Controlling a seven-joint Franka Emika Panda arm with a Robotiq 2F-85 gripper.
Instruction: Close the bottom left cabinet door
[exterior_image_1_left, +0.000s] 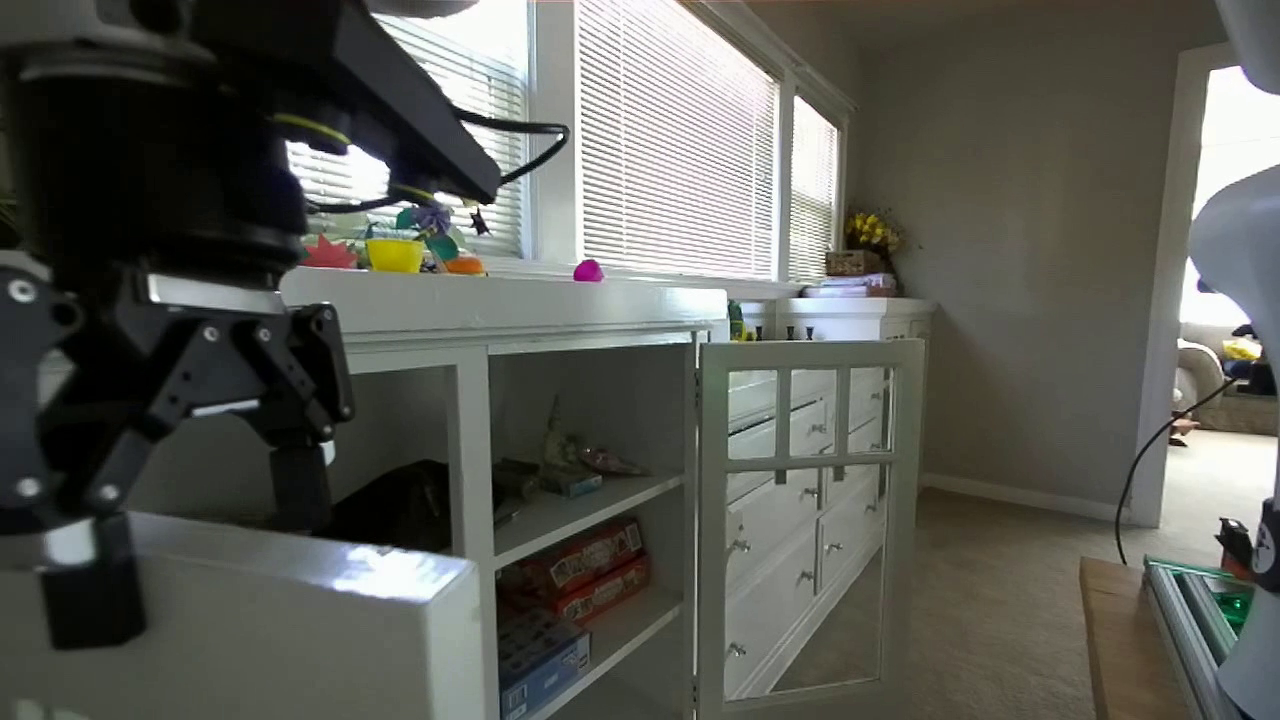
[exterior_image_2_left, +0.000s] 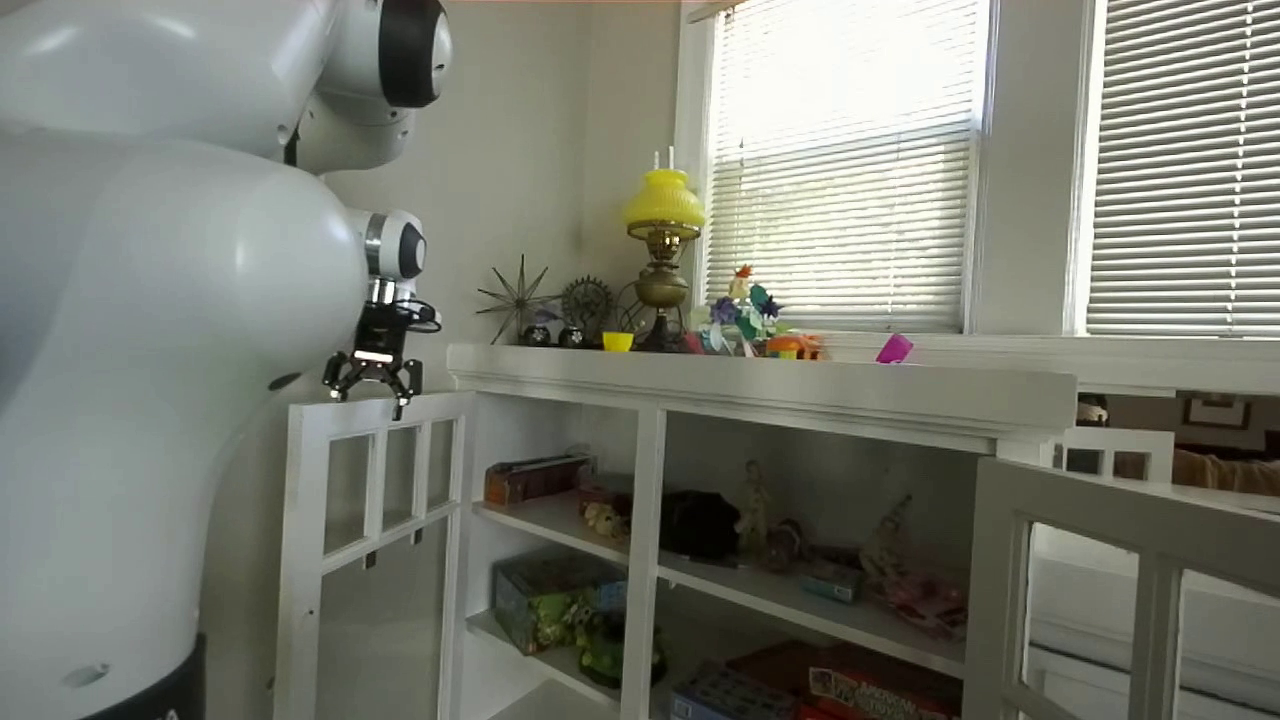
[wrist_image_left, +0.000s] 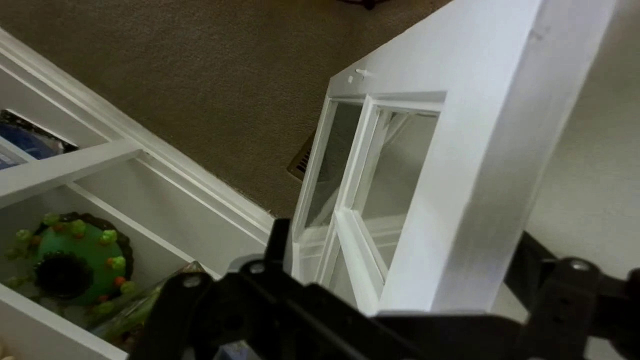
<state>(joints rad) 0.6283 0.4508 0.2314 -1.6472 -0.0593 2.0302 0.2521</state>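
- The cabinet (exterior_image_2_left: 760, 392) is standing open.
- Its bottom left cabinet door (exterior_image_2_left: 390, 535) is jutting outward.
- My hand (exterior_image_1_left: 198, 560) is straddling the door's top edge, spread.
- I should be pushing with the wall-side finger (exterior_image_1_left: 92, 595), following the door's arc, lifting before pinching the cabinet-side finger (wrist_image_left: 278, 242).

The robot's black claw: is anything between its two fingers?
Yes, the upper part of the left cabinet door, with a finger of the open gripper on each side; the wrist view and an exterior view show that.

The fingers (exterior_image_1_left: 300, 487) are spread apart and pointed downward. The wrist (exterior_image_2_left: 395, 246) is held above them.
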